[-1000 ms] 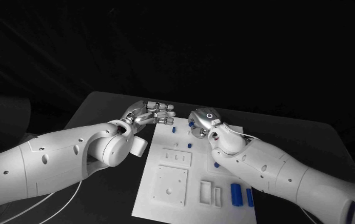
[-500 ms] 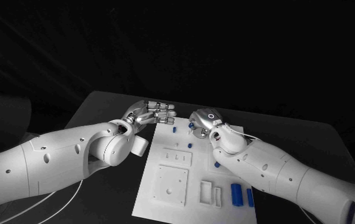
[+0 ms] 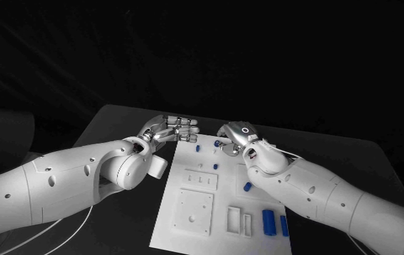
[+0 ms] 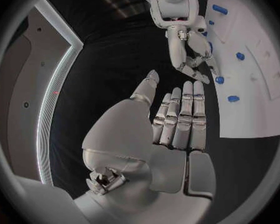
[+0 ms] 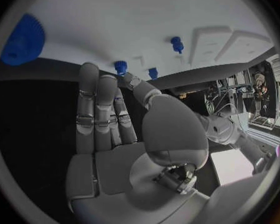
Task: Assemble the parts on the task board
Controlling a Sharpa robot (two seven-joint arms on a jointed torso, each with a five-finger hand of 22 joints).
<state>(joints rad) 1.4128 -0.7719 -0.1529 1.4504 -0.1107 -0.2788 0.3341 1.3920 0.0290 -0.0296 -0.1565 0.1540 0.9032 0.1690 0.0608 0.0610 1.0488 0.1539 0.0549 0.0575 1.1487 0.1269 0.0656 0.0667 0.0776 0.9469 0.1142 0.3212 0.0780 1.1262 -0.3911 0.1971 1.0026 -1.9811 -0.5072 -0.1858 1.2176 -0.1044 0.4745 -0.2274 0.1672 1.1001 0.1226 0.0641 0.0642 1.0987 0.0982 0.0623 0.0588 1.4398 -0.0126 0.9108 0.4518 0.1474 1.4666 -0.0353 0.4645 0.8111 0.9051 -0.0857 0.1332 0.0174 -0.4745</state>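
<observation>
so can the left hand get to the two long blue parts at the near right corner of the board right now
Probably not easily. The left hand hovers open off the task board's far left edge, while the two long blue parts lie at the near right corner, with the right arm stretched over the board just beside them.

The scene was dim. In the head view the background was black and the worktop (image 3: 118, 118) barely separated from it. The board (image 3: 220, 208) and both white arms were the brightest areas, lit from above. The left hand (image 3: 171, 128) carried small glints on its metal. Both wrist views were circular with a dark frame and bent straight edges near the rim. In the left wrist view a curved light strip (image 4: 53, 99) glared. The rims were soft.
</observation>
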